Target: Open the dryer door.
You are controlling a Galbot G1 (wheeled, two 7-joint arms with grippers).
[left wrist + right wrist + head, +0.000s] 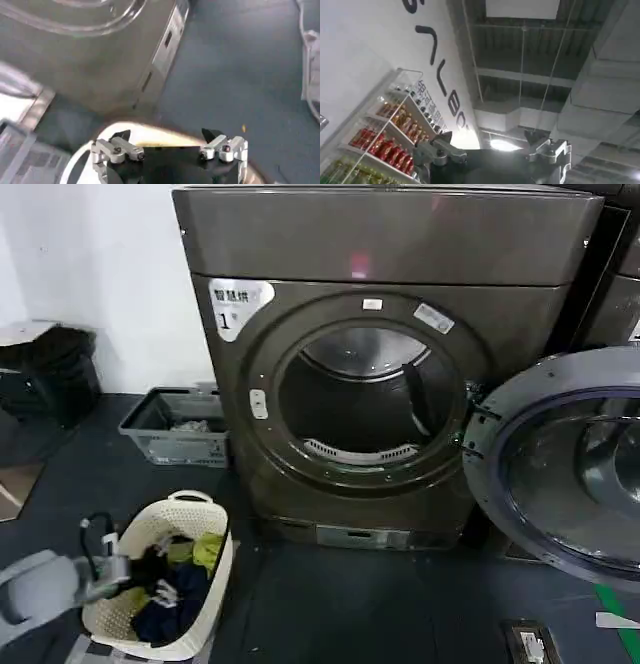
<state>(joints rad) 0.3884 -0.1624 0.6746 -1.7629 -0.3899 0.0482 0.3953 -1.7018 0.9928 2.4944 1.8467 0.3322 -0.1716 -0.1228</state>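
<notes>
The dark grey-brown dryer [400,244] with its "1" label [235,304] stands ahead. Its dryer door [505,419], chrome-rimmed with dark glass, hangs swung wide open on the right, hinged at the drum's right side. The drum opening [360,399] is exposed and looks empty. My left gripper [166,135] is open with nothing between its fingers, low at the left over a cream laundry basket [190,504], facing the dryer's lower front [100,65]. My right gripper [487,137] is open too, pointing up at the ceiling, away from the machine.
The basket holds dark and yellow-green clothes. A grey crate [175,424] sits against the wall left of the dryer, a black bag [45,369] farther left. A neighbouring machine [615,294] stands behind the open door. Green tape [615,614] marks the floor.
</notes>
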